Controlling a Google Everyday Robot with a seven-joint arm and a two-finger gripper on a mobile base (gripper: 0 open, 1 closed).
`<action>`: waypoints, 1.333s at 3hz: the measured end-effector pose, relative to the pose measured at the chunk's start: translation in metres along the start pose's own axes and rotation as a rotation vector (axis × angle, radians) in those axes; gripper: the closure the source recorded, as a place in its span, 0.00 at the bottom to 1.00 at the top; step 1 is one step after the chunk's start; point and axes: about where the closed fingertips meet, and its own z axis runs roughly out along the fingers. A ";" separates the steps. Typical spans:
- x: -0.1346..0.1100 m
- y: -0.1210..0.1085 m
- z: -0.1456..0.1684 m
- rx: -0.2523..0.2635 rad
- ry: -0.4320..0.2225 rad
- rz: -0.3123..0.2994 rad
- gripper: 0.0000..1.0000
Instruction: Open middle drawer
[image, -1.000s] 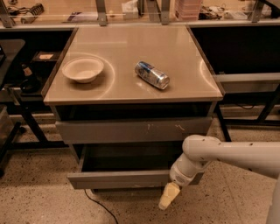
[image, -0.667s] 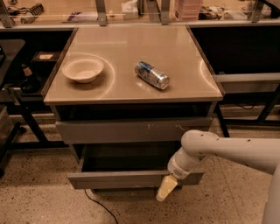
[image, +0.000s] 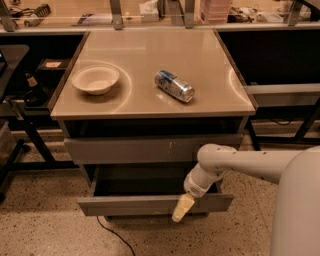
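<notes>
One drawer, the middle drawer (image: 145, 205), stands pulled out, its front edge nearest, open floor (image: 55, 225) before it. The tool (image: 182, 208) hangs at that front, right of centre; it grips nothing.

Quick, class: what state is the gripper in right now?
Gripper: at the front of the pulled-out middle drawer; open.

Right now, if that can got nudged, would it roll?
Probably: the can lies on its side on a smooth top, so it should roll. It seems thin-walled, likely light. The gripper sits lower, at the middle drawer.
</notes>
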 end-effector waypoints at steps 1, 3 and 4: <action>0.002 -0.009 0.018 -0.023 0.038 0.005 0.00; 0.029 -0.002 0.031 -0.088 0.141 0.052 0.00; 0.048 0.018 0.021 -0.098 0.157 0.089 0.00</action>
